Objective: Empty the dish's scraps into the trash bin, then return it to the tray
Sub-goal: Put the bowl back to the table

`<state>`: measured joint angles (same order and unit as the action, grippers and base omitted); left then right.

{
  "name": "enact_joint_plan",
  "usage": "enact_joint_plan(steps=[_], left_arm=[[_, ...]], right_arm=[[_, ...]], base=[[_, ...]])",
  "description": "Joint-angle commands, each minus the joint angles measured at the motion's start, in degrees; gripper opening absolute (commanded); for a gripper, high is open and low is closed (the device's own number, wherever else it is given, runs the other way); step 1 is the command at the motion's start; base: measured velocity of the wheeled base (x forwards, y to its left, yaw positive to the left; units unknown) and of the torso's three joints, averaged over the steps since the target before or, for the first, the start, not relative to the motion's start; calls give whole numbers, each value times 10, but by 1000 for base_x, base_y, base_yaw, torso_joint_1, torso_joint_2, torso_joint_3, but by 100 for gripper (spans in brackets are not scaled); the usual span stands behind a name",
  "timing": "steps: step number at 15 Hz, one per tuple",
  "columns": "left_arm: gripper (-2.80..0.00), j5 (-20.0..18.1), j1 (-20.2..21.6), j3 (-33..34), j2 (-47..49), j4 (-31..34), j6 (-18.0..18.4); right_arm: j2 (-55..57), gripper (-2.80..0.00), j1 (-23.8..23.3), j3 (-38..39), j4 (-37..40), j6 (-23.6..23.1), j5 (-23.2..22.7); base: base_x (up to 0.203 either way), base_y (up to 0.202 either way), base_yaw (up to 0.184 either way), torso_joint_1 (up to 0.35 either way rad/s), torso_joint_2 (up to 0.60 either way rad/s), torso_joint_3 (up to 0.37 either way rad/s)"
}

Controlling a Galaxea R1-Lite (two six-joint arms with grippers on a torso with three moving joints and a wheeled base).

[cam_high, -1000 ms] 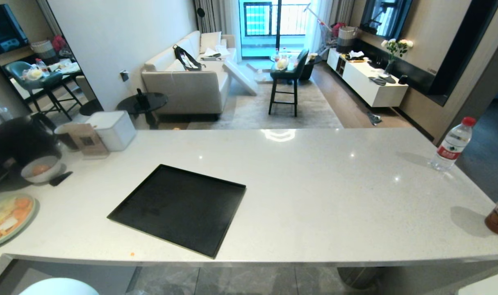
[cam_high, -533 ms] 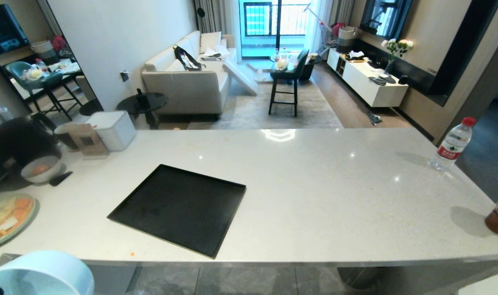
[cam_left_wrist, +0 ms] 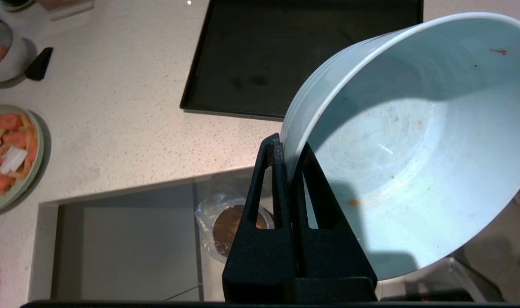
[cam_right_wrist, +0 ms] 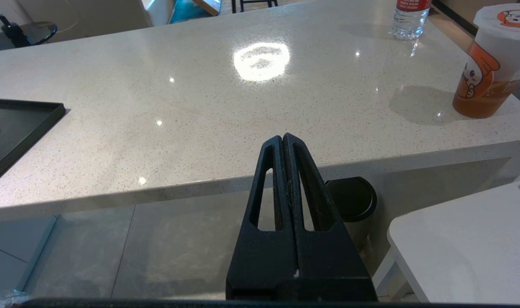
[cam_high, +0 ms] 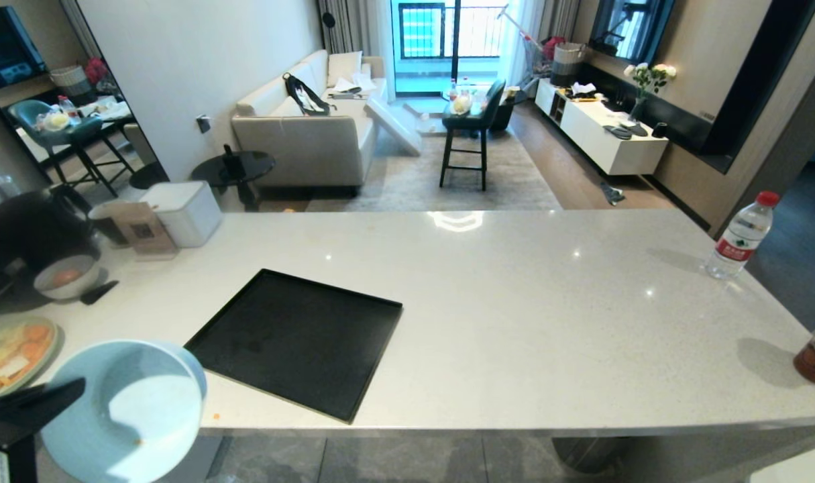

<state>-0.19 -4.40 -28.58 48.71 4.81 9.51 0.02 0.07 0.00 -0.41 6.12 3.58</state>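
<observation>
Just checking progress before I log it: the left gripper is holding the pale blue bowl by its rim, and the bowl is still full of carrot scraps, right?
Not quite. The left gripper does pinch the bowl by its rim, but the left wrist view shows the bowl nearly empty, only a few small orange flecks inside.

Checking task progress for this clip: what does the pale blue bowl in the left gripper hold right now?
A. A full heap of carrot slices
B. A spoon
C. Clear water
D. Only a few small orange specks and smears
D: in the left wrist view the dish, pinched at its rim by the left gripper, shows a bare inside with only tiny orange bits; the tray lies empty beside it.
</observation>
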Motion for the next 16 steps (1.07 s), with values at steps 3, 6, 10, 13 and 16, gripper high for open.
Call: enact_joint_plan(steps=[3, 6, 10, 13, 16], left_arm=[[-280, 3, -53, -101, 233, 1, 27], [-280, 4, -87, -174, 358, 4, 45], [-280, 4, -124, -290, 486, 72, 72], [-280, 6, -130, -359, 545, 156, 109], [-280, 6, -131, -409, 608, 164, 138]], right_arm=[[0, -280, 0, 0, 0, 0, 0], [0, -280, 0, 0, 0, 0, 0], [0, -280, 0, 0, 0, 0, 0], [0, -280, 0, 0, 0, 0, 0], [0, -280, 0, 0, 0, 0, 0]], base=[[0, 0, 0, 0, 0, 0], [0, 0, 0, 0, 0, 0], [0, 0, 0, 0, 0, 0], [0, 0, 0, 0, 0, 0], [0, 0, 0, 0, 0, 0]])
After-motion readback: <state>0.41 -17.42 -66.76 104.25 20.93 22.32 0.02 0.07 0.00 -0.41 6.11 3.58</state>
